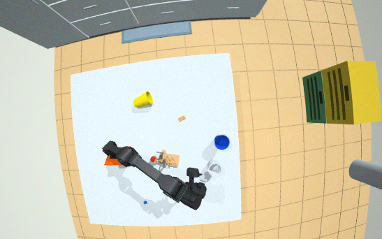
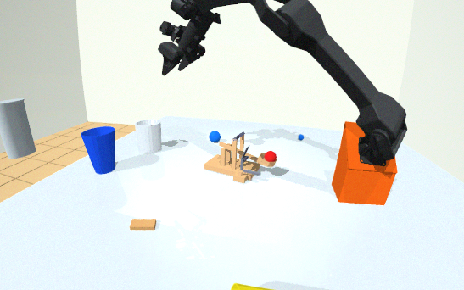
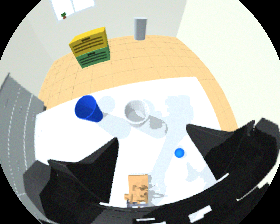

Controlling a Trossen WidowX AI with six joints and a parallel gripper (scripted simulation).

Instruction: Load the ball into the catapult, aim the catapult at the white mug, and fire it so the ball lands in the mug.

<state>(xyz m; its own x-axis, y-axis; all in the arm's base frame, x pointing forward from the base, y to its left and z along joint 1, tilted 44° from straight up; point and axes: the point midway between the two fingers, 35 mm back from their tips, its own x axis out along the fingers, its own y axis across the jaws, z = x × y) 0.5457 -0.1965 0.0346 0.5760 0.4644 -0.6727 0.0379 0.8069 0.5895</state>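
Observation:
The red ball (image 1: pixel 152 158) (image 2: pixel 270 156) rests in the spoon-like cup of the wooden catapult (image 1: pixel 174 159) (image 2: pixel 216 164) (image 3: pixel 138 182). The cup end hangs low on the side towards the orange base. The catapult's opposite end faces roughly towards the white mug (image 1: pixel 214 168) (image 2: pixel 148 137) (image 3: pixel 136 112), which stands upright near the table edge. My gripper (image 2: pixel 172 71) (image 3: pixel 152 133) is open and empty, high above the table on the mug side of the catapult. The catapult's cup end and the red ball are out of sight in the wrist view.
A blue cup (image 1: pixel 221 142) (image 2: pixel 101 150) (image 3: pixel 87 109) stands beside the mug. A blue ball (image 2: pixel 215 136) (image 3: pixel 179 153) and a smaller blue ball (image 1: pixel 145 203) (image 2: pixel 300 137) lie on the table. A wooden block (image 1: pixel 181 118) (image 2: pixel 142 224) and a tipped yellow cup (image 1: pixel 142 100) lie farther off.

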